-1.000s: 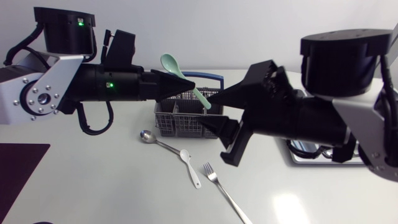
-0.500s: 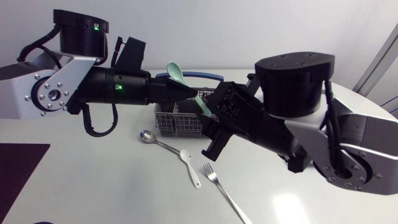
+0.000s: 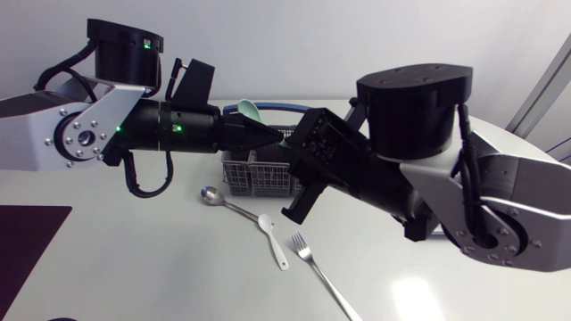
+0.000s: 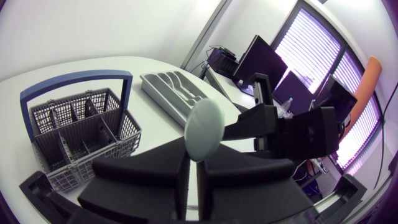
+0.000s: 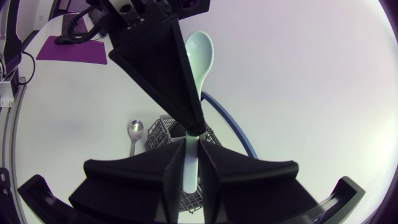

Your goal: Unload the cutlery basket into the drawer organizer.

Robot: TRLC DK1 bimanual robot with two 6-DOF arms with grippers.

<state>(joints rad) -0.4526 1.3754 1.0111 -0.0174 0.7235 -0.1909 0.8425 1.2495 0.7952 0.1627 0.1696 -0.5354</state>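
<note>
A mint green spoon (image 3: 251,111) hangs in the air above the grey cutlery basket (image 3: 257,176) with its blue handle. My left gripper (image 3: 268,140) is shut on the spoon just below its bowl (image 4: 204,127). My right gripper (image 3: 287,147) meets it tip to tip from the other side and is shut on the spoon's handle (image 5: 191,163). In the right wrist view the left gripper (image 5: 195,128) points straight at my right gripper (image 5: 191,174), with the bowl (image 5: 200,53) behind it. The grey drawer organizer (image 4: 174,93) lies beyond the basket (image 4: 81,130), and the right arm hides it from the head view.
On the table in front of the basket lie a metal spoon (image 3: 211,194), a small white utensil (image 3: 273,241) and a metal fork (image 3: 314,261). A dark purple mat (image 3: 27,236) sits at the left front edge.
My right arm has swung in toward the left gripper and its fingers have closed on the spoon's handle. The left arm has lowered the spoon slightly, still gripping it.
</note>
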